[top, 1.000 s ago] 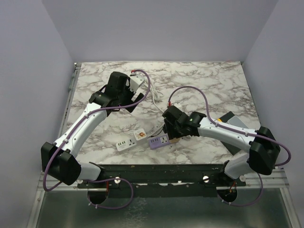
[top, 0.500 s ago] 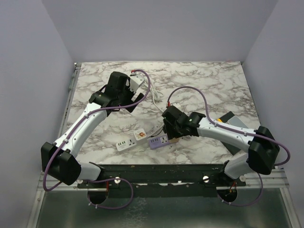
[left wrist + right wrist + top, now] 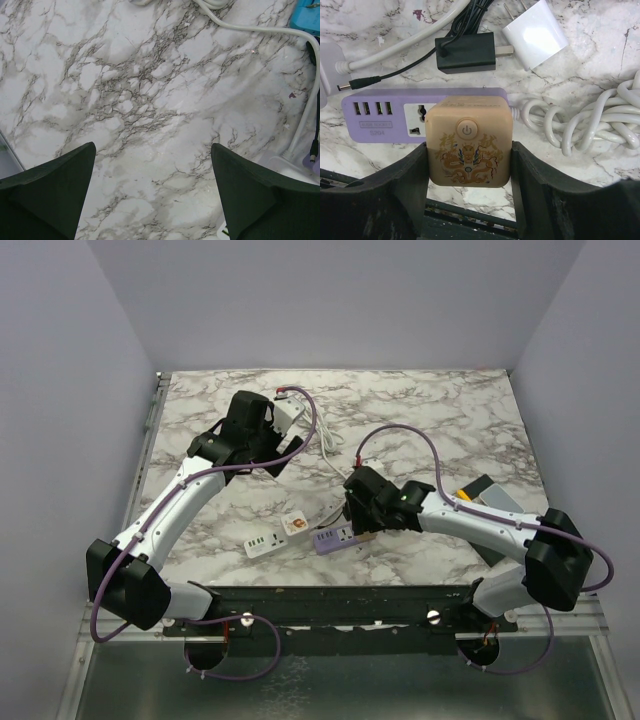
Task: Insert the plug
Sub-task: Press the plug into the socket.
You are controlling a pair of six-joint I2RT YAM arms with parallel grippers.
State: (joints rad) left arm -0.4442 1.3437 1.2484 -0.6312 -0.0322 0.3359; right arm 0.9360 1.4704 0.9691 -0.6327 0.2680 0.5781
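Marble table (image 3: 600, 45); plug (image 3: 468, 135) clamped in right claw (image 3: 469, 160).

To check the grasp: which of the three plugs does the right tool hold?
The beige cube plug with the dragon print; the black plug and the white plug lie loose beyond the purple strip.

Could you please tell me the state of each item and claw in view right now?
left claw, open, empty.
right claw, shut on the beige cube plug.
beige cube plug, gripped, against the purple power strip; seating unclear.
purple power strip, lying flat, one socket uncovered.
black adapter, unplugged, lying flat.
white adapter, unplugged, prongs exposed.
white cable, coiled.
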